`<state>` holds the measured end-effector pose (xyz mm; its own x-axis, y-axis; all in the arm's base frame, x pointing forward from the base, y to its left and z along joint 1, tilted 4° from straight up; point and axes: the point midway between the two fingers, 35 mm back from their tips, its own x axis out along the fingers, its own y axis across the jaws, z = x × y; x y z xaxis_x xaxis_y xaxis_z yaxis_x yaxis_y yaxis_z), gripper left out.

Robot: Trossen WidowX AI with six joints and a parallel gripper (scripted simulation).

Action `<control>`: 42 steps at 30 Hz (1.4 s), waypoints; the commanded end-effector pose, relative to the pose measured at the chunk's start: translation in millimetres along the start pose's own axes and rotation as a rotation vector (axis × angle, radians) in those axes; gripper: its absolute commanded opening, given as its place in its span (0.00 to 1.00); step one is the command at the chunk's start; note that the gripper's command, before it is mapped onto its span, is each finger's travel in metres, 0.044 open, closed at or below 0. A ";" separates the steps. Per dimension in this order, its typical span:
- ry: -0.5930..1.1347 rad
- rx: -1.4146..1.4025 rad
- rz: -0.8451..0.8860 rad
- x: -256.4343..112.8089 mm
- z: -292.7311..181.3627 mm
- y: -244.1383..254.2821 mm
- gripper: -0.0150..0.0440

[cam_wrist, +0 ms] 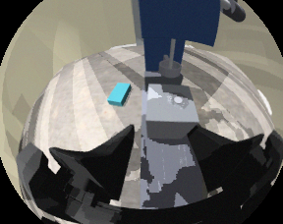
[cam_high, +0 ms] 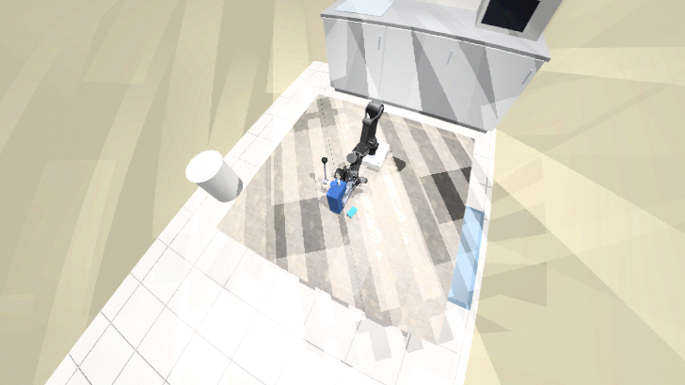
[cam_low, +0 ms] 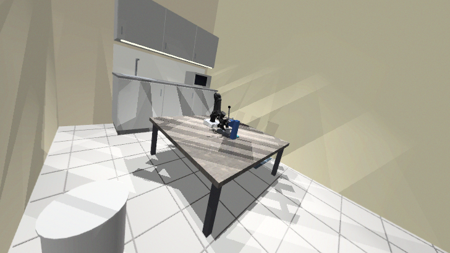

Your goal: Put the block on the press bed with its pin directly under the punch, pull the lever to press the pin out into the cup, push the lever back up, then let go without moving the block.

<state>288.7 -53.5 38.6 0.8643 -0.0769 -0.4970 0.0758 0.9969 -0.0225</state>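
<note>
The pale grey block (cam_wrist: pixel 171 112) sits on the grey press bed (cam_wrist: pixel 164 162) in the wrist view, on the gripper's side of the blue press (cam_high: pixel 335 198) (cam_low: pixel 234 129) (cam_wrist: pixel 179 20). A small round pin end (cam_wrist: pixel 178 100) shows on its top. The thin punch rod (cam_wrist: pixel 172 49) stands beyond the block, with a grey round piece at its lower end; the pin is not under it. My gripper (cam_wrist: pixel 160 127) is open, its fingertips at either side of the block's near face, with visible gaps. The lever (cam_high: pixel 325 170) (cam_low: pixel 229 112) is upright with a black knob. The cup cannot be made out.
A small cyan piece (cam_high: pixel 352 212) (cam_wrist: pixel 119 94) lies on the table (cam_high: pixel 404 279) (cam_low: pixel 199 151) beside the press. The arm's white base (cam_high: pixel 376 156) (cam_low: pixel 210 122) stands behind the gripper. The lever stands close beside the arm.
</note>
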 end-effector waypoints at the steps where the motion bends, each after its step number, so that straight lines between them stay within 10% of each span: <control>1: 0.001 0.000 0.000 -0.1 -0.2 -0.2 0.76; 42: 0.004 0.003 0.000 -27.3 -20.6 -8.6 0.67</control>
<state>255.1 -60.9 35.5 0.8632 -0.0840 -0.4977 0.0855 0.9961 -0.0198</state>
